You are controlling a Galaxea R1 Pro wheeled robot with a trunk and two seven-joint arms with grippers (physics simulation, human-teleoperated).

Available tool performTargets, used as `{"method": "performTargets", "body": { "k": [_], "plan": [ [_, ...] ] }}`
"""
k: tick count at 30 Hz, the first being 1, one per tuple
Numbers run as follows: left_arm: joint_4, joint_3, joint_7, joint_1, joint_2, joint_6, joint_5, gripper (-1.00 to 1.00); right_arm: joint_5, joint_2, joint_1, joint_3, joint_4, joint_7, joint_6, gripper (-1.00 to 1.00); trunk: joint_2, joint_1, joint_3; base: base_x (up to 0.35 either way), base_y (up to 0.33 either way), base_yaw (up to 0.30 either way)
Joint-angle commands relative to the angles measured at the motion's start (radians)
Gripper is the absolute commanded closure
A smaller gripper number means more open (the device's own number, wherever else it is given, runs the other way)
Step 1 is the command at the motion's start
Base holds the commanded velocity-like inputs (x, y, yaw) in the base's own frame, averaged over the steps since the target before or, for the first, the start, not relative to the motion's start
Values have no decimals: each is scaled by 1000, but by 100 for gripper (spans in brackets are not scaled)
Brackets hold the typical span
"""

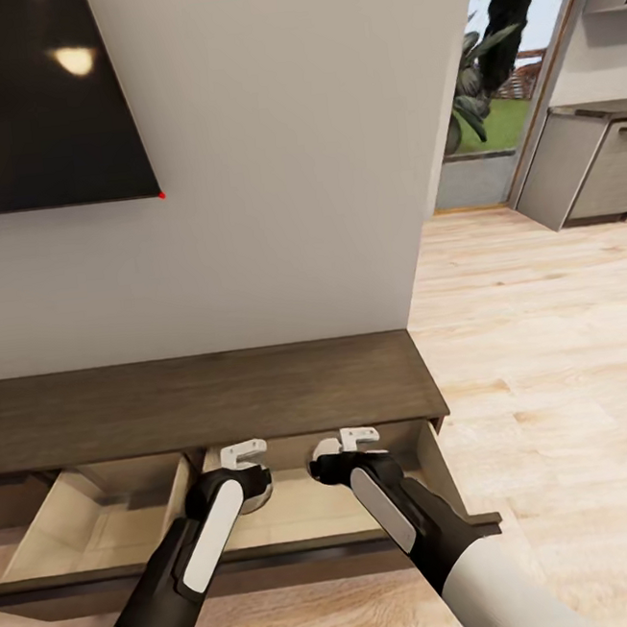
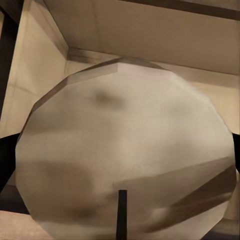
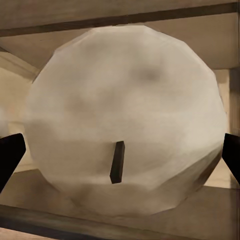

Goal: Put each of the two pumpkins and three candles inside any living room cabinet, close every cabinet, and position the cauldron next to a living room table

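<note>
Head view: the cabinet (image 1: 207,398) is seen against a pale wall, below a dark wall-mounted screen (image 1: 35,101). Its wide drawer (image 1: 280,549) is pulled out, and the beige interior is exposed. Both arms are extended down into the drawer opening. The left gripper (image 1: 243,453) and the right gripper (image 1: 357,437) are positioned side by side near the back of the drawer, just under the cabinet top. A rounded pale object is partly visible under the left gripper.

In the left wrist view, a candle (image 2: 125,150) with a short dark wick is seen from above, flanked by the dark fingers (image 2: 6,160); the beige drawer walls are seen behind it. In the right wrist view, a second candle (image 3: 125,120) of the same pale, faceted form is flanked by that gripper's fingers (image 3: 10,155). In each case the fingers are clamped against the candle's sides.

Light wood floor (image 1: 549,347) extends to the right, toward grey kitchen units (image 1: 587,164) and a glazed opening with plants (image 1: 489,54)
</note>
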Motion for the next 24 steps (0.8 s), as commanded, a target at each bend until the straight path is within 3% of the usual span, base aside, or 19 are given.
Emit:
{"method": "performTargets", "body": {
  "k": [1,6,12,24],
  "plan": [
    [-1,-1,10,-1,0,1,8,100,-11,0,-10,2,14,-10,0,100,-8,4,-4,0,0,0],
    [0,-1,10,-1,-1,-4,6,100,-11,0,-35,11,61,-10,-3,100,-43,23,-20,0,0,0],
    [6,-1,10,-1,1,-55,5,100,-10,0,-38,15,70,-9,-13,100,-85,46,-38,0,0,0],
    [6,4,10,-1,6,-59,5,100,-11,0,-39,44,71,-9,-39,100,-169,92,-76,0,0,0]
  ]
}}
